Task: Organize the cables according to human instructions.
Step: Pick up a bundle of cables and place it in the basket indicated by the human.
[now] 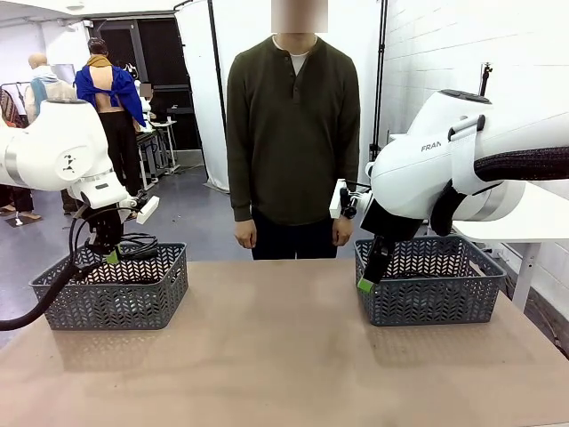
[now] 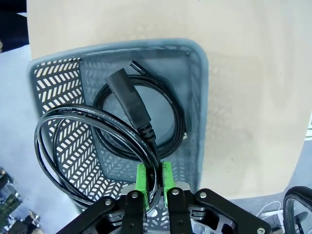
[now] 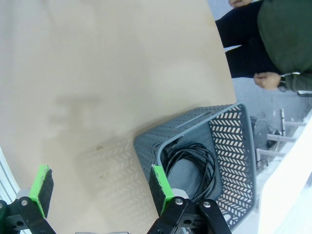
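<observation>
Left wrist view: left gripper [image 2: 154, 181] fingers clamped on coiled cable [image 2: 92, 146], loop dangling above left basket [image 2: 197, 97], probably poised for drop-in. Second cable [image 2: 146, 122] with slim connector already on that basket's floor. Right wrist view: right gripper [image 3: 100, 189] fingers wide apart, empty, beside right basket [image 3: 234, 146], its near rim just past one pad; another coiled cable [image 3: 195, 163] inside. Front view: table [image 1: 276, 356] bare between baskets. Beyond the baskets, human [image 1: 293, 133] at table's far edge, hands down, likely watching sorting.
</observation>
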`<state>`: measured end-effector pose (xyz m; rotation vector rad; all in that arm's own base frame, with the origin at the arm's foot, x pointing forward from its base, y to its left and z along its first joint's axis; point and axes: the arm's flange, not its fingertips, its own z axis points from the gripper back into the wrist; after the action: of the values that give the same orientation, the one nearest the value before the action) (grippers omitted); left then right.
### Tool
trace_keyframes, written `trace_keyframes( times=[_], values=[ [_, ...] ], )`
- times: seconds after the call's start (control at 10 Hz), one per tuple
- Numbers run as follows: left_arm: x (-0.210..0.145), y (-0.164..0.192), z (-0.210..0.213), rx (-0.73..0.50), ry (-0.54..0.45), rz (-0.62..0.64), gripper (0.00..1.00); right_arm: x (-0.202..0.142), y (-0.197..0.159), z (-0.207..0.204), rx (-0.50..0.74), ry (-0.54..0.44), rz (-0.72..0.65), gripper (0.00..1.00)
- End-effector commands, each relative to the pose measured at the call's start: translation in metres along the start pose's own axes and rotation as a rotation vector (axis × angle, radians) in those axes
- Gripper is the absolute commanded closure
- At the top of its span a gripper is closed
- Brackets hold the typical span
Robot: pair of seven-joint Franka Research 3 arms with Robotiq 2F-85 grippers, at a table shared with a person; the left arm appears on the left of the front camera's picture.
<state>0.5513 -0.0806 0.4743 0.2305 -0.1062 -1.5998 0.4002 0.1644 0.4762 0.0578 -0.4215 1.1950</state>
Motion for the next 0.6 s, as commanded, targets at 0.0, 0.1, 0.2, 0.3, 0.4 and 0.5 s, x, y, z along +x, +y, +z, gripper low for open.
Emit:
trace_keyframes(
  times=[0.0, 0.1, 0.2, 0.3, 0.4, 0.5],
  values=[
    [-0.010, 0.005, -0.008, 0.022, -0.022, -0.022, 1.00, 0.000, 0.001, -0.001, -0.009, 0.005, -0.007, 0.00],
    [-0.013, 0.006, -0.014, 0.012, -0.023, -0.024, 1.00, 0.000, 0.001, -0.001, -0.009, 0.005, -0.007, 0.00],
    [-0.014, 0.007, -0.018, 0.014, -0.029, -0.021, 1.00, 0.000, 0.001, -0.001, -0.009, 0.005, -0.007, 0.00],
    [-0.015, 0.008, -0.020, 0.017, -0.034, -0.023, 1.00, 0.000, 0.001, -0.001, -0.009, 0.005, -0.007, 0.00],
    [-0.015, 0.009, -0.022, 0.021, -0.036, -0.031, 1.00, 0.000, 0.001, -0.001, -0.009, 0.005, -0.007, 0.00],
    [-0.016, 0.010, -0.024, 0.021, -0.037, -0.034, 0.93, 0.000, 0.001, -0.001, -0.009, 0.005, -0.007, 0.00]
  ],
)
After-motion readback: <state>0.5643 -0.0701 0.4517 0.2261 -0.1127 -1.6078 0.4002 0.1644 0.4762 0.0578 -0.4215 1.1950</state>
